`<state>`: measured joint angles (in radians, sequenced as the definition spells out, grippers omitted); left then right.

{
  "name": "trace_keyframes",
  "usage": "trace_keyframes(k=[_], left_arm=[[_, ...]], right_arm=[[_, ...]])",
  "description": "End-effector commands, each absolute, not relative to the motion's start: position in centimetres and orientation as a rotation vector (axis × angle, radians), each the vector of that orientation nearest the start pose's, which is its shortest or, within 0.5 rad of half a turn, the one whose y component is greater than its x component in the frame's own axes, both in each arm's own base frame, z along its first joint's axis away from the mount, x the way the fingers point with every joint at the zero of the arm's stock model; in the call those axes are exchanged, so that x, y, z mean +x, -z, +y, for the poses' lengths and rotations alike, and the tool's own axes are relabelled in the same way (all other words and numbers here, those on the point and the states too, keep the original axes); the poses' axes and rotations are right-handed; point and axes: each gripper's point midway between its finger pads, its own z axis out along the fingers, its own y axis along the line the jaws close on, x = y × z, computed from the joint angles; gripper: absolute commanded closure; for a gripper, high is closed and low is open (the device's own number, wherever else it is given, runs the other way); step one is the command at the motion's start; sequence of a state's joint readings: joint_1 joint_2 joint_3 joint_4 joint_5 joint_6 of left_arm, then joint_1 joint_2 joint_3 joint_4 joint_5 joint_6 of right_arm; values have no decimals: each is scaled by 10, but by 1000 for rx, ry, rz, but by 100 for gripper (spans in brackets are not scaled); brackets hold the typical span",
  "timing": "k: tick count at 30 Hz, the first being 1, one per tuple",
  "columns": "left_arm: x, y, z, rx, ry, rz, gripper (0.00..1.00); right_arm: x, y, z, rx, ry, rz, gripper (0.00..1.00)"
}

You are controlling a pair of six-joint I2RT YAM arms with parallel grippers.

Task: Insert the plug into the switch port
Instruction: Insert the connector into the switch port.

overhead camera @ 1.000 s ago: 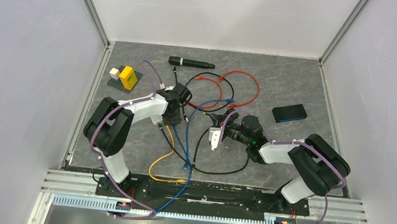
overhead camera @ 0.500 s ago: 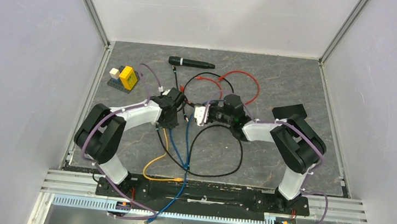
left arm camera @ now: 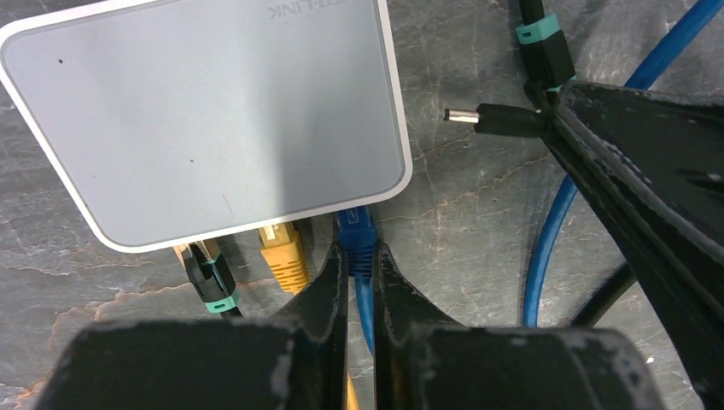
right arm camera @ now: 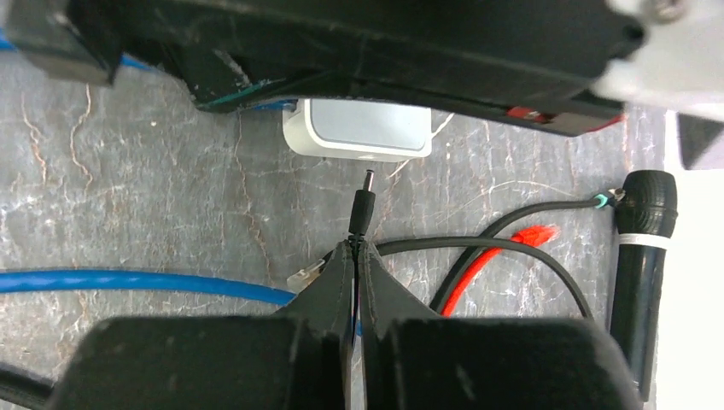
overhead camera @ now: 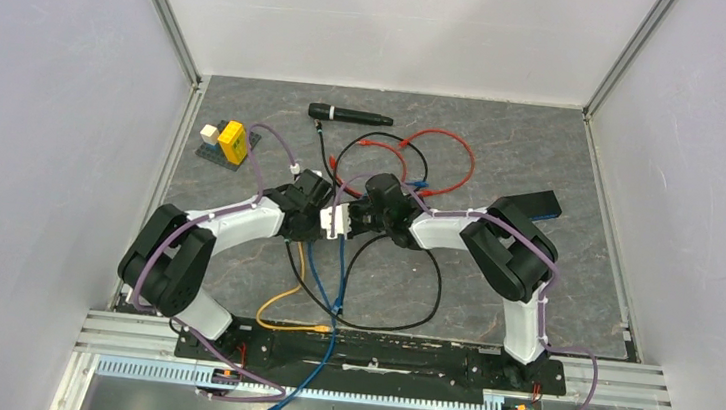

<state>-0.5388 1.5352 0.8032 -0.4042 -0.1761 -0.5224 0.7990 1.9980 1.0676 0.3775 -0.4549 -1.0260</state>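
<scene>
The left gripper [left arm camera: 359,260] is pinched almost closed on the rear of a blue moulded plastic plug [left arm camera: 356,226]. The plug's nose meets one long edge of the flat, pale grey rounded box [left arm camera: 205,120] with its smooth white rim; I cannot tell whether it is seated. A yellow plug [left arm camera: 283,254] sits just beside it. The right gripper [right arm camera: 354,252] is clamped tight on a black barrel plug [right arm camera: 362,209], metal tip pointing at the box but apart from it, above the veined grey stone-look table [left arm camera: 461,222].

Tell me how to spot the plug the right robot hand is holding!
In the middle of the dark stone table is a pale grey box. Beside it the right gripper pinches a thin black plug. Unlike the chunky blue plug and yellow plug at the box's edge, it is a slim round pin with a silver tip.
</scene>
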Motion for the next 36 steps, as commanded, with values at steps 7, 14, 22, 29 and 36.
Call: trace_keyframes(k=[7, 14, 22, 29, 36], left_arm=[[266, -21, -158, 96, 176, 2643, 98], [265, -20, -162, 114, 199, 2638, 98], [264, -21, -163, 121, 207, 2629, 98], [264, -23, -164, 122, 216, 2620, 98], [263, -23, -168, 149, 235, 2618, 98]], right_arm=[[342, -29, 416, -1865, -290, 1043, 100], [348, -23, 419, -1868, -260, 1037, 100], [337, -32, 413, -1876, -242, 953, 100], [341, -30, 413, -1886, -208, 937, 100], [346, -36, 418, -1849, -168, 826, 100]])
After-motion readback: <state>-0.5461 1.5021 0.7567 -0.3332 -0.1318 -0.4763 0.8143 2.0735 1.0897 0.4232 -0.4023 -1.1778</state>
